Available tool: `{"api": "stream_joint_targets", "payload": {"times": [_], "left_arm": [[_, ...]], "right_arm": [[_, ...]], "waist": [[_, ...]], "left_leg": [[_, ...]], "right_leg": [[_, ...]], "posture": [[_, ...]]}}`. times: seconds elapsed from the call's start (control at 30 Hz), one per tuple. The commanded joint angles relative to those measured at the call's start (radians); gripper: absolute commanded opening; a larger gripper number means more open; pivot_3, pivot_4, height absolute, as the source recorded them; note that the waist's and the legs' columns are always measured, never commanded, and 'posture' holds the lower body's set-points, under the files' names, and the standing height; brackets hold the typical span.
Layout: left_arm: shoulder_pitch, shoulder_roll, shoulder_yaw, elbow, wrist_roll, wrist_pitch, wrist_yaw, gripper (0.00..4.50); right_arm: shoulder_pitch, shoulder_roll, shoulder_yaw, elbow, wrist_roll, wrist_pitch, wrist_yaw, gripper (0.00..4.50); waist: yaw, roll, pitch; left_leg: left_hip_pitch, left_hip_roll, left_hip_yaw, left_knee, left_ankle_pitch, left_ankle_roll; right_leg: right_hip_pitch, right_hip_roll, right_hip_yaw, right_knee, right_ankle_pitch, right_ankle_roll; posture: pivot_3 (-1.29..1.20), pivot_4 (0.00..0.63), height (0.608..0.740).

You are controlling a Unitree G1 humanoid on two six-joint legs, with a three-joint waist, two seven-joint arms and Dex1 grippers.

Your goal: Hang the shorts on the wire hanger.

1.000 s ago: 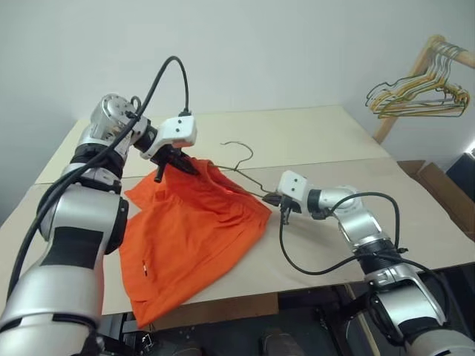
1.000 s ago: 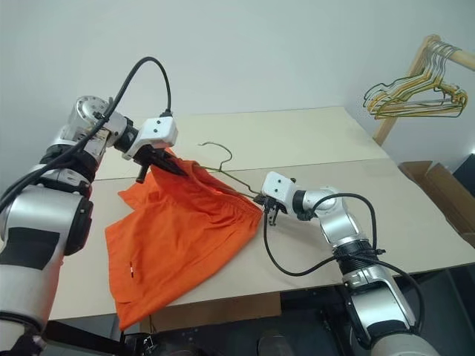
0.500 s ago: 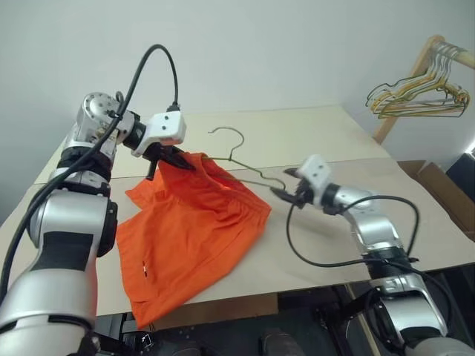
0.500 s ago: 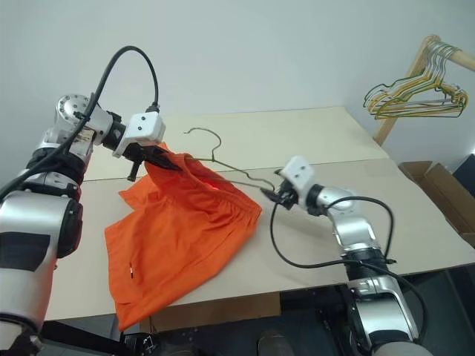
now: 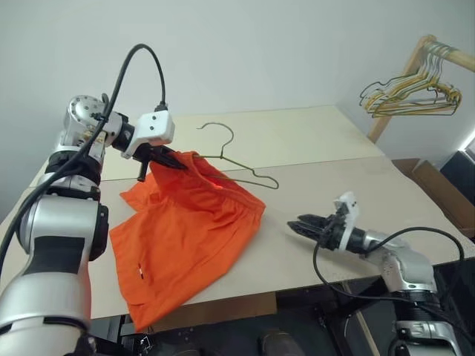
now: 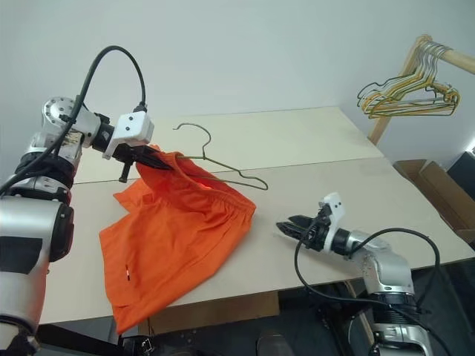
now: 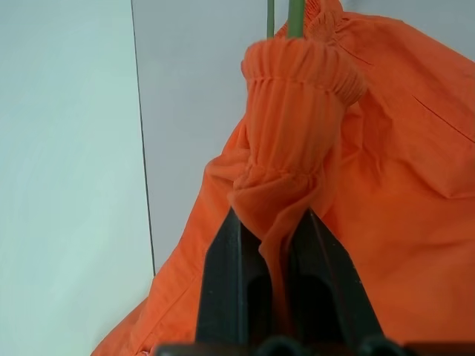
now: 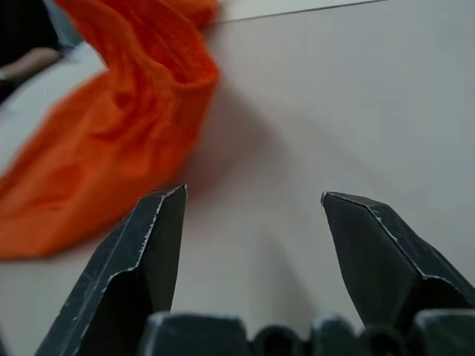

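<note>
The left hand [image 5: 165, 156] pinches the gathered waistband of the orange shorts [image 5: 189, 230] and lifts it off the pale counter [image 5: 326, 141], likely so the wire hanger [image 5: 230, 159], threaded into the waistband with its hook poking out toward twelve o'clock, has room to settle inside. The rest of the shorts drapes down over the counter's near edge toward seven o'clock. The right hand [image 6: 291, 228] hovers low at four o'clock, well apart from the shorts, fingers spread and grasping nothing.
</note>
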Motion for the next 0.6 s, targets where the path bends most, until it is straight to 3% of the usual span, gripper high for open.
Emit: {"api": "stream_joint_targets", "payload": {"times": [0.03, 0.3, 0.43, 0.6], "left_arm": [[-0.013, 0.013, 0.011, -0.032, -0.032, 0.004, -0.004, 0.0], [-0.005, 0.017, 0.011, -0.037, -0.04, 0.011, -0.004, 0.0], [0.0, 0.019, 0.012, -0.042, -0.046, 0.014, -0.004, 0.0], [0.01, 0.018, 0.014, -0.048, -0.05, 0.017, -0.004, 0.0]], "right_arm": [[-0.037, 0.056, 0.031, -0.027, 0.012, 0.021, -0.069, 3.45], [-0.102, 0.124, 0.057, 0.068, 0.013, 0.009, -0.096, 3.45], [-0.148, 0.155, 0.006, 0.123, 0.059, 0.047, -0.122, 2.25], [-0.17, 0.165, 0.023, 0.147, 0.046, 0.035, -0.129, 0.36]], "waist": [[0.002, 0.0, 0.0], [0.016, 0.0, 0.0], [0.013, 0.0, 0.0], [0.012, 0.0, 0.0]], "left_leg": [[0.0, 0.0, 0.0, 0.0, 0.0, 0.0], [-0.004, -0.001, -0.002, 0.004, 0.0, 0.0], [-0.004, -0.001, -0.003, 0.004, 0.0, 0.0], [-0.004, -0.001, -0.004, 0.004, 0.0, 0.0]], "right_leg": [[0.0, 0.0, 0.0, 0.0, 0.0, 0.0], [0.0, -0.001, 0.0, 0.0, 0.0, 0.001], [0.0, 0.0, 0.0, 0.001, 0.0, 0.001], [0.0, 0.0, 0.0, 0.001, -0.001, 0.001]], "posture": [[-0.11, 0.0, 0.74], [-0.1, 0.0, 0.74], [-0.1, 0.0, 0.74], [-0.1, 0.0, 0.74]]}}
